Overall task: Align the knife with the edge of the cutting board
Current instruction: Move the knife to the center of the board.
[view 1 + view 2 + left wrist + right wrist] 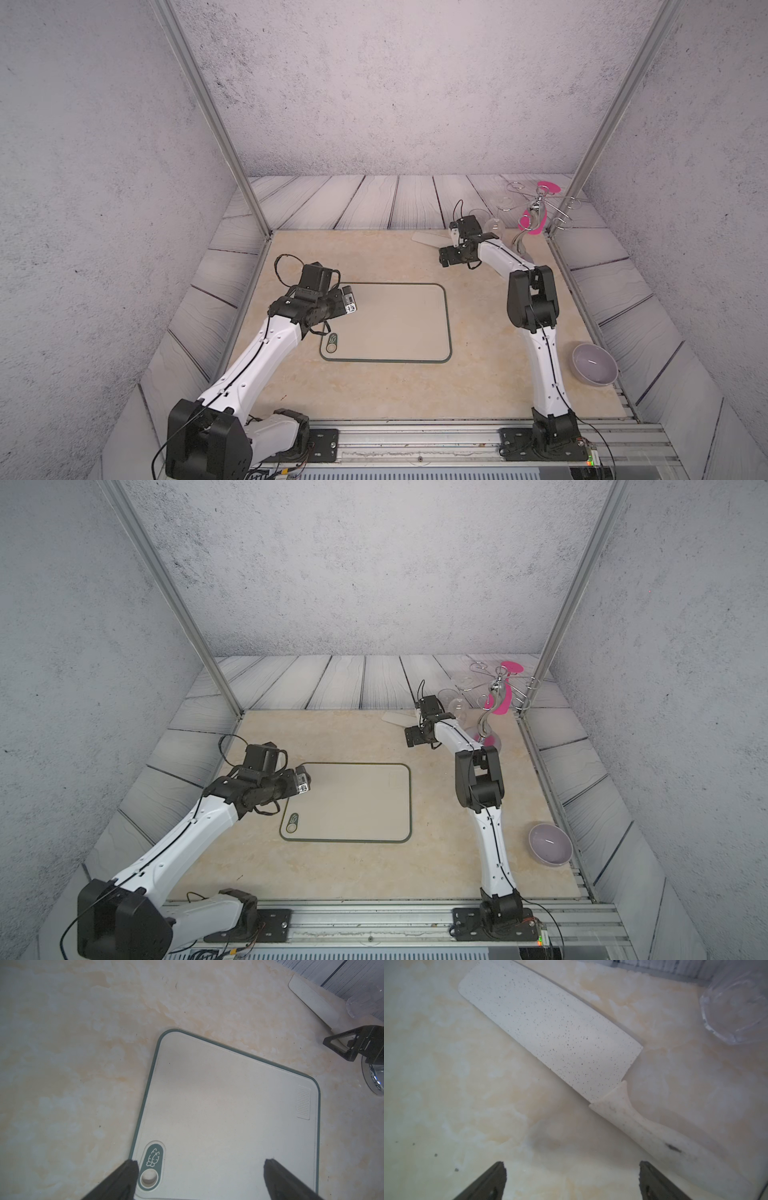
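- Grey speckled walls boxed in a marbled beige counter, seen from above in both top views.
- The cutting board lay flat at the centre of the frame, its long sides running left to right and its oval badge at the lower left corner.
- The knife lay flat on the counter in the upper right of centre, well apart from the board. Its blade pointed toward the left of the frame and sat at a slant to the board's far edge, and its handle was hidden under the right arm.
- The right claw hung just beside the knife. Its fingers were spread wide with only bare counter between them, and the handle lay close to one finger.
- The left claw was likewise spread wide and held nothing. It hovered over the board's left end near the badge.
- A clear glass lay close behind the knife.
- A chrome stand with pink pieces occupied the upper right.
- A lilac bowl sat at the lower right.
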